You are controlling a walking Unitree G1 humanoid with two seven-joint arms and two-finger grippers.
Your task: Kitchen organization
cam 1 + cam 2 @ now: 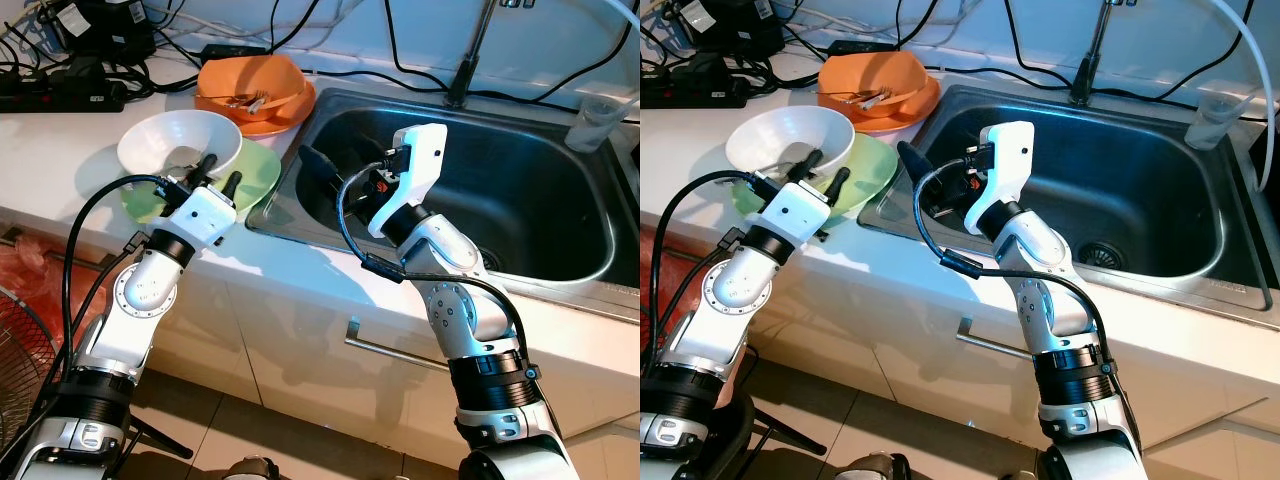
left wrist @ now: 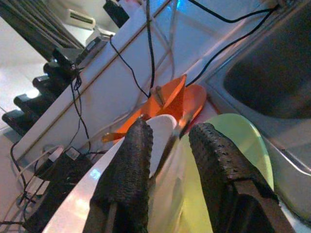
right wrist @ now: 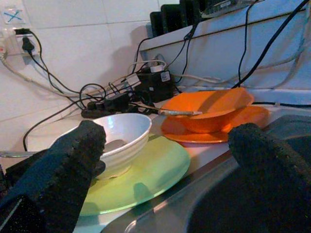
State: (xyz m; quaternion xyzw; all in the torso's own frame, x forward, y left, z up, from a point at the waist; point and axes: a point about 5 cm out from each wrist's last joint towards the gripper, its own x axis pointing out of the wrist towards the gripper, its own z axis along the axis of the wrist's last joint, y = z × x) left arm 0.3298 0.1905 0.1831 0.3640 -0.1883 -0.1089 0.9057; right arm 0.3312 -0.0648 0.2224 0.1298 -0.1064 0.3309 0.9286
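White kitchen surface [image 1: 60,150] is running beside a steel sink [image 1: 560,270], with cables trailing along the wall at twelve o'clock. A white bowl [image 1: 165,140] is sitting on a green plate [image 1: 262,170]; an orange bowl [image 1: 250,82] on an orange plate [image 1: 290,118] is standing just beyond, toward one o'clock.

Left hand [image 1: 218,172] is reaching in from six o'clock, its fingers [image 2: 129,174] apart and straddling the white bowl's near rim, not yet clamped. Right hand [image 1: 912,160] is hovering over the sink's left edge, fingers spread wide and holding nothing, facing the dishes toward nine o'clock.

Judgement: the left hand is the nearer, and the rim is lying directly between its fingers.
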